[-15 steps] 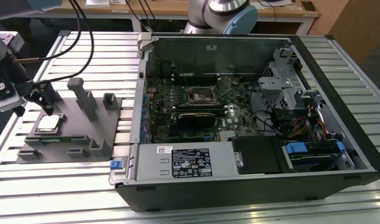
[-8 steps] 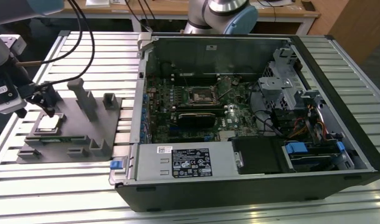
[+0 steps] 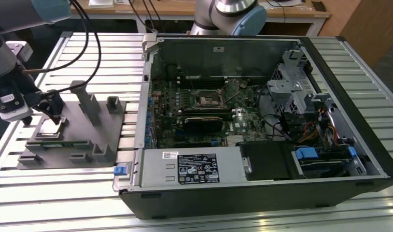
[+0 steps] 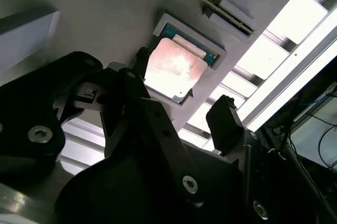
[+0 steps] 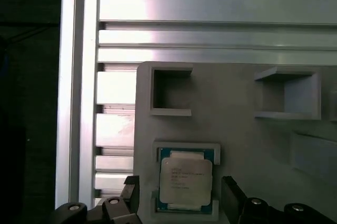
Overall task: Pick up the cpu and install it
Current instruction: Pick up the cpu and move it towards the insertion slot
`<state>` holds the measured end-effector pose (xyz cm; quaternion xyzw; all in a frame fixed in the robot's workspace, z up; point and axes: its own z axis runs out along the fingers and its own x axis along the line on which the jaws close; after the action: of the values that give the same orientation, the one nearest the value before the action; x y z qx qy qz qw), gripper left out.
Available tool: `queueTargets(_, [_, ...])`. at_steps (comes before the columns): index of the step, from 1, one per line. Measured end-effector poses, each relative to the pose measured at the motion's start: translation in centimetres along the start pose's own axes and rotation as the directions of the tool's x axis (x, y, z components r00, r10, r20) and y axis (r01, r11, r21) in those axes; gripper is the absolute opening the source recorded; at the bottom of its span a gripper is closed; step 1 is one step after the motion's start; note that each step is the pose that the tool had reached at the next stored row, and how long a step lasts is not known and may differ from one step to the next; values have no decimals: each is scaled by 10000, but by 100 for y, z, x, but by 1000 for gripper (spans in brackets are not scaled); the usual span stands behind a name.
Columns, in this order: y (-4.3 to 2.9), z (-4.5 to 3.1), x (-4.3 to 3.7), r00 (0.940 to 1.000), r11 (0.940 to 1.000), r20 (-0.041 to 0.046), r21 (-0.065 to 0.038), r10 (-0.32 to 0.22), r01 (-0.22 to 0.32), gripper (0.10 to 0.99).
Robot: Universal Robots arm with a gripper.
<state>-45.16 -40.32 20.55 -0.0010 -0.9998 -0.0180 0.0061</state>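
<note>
The cpu lies flat in its pocket on the fixture, at nine o'clock from the case in the exterior view. The claw is spread wide, straddling the cpu and gripping nothing. An off-centre closing (the pocket walls stand close) could snag the rim or tilt the cpu, I judge.
</note>
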Motion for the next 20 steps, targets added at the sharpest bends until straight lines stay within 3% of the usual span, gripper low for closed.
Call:
queueTargets(6, [5, 51, -1, 9991, 9991, 80, 64, 414, -415, 718])
queueTargets(10, [15, 79, -1, 9988, 9988, 215, 203, 447, -452, 718])
queueTargets(13, [17, 112, -2, 9986, 9988, 305, 217, 442, -449, 718])
queueTargets(20, [16, 169, -2, 9985, 9987, 314, 217, 445, -452, 718])
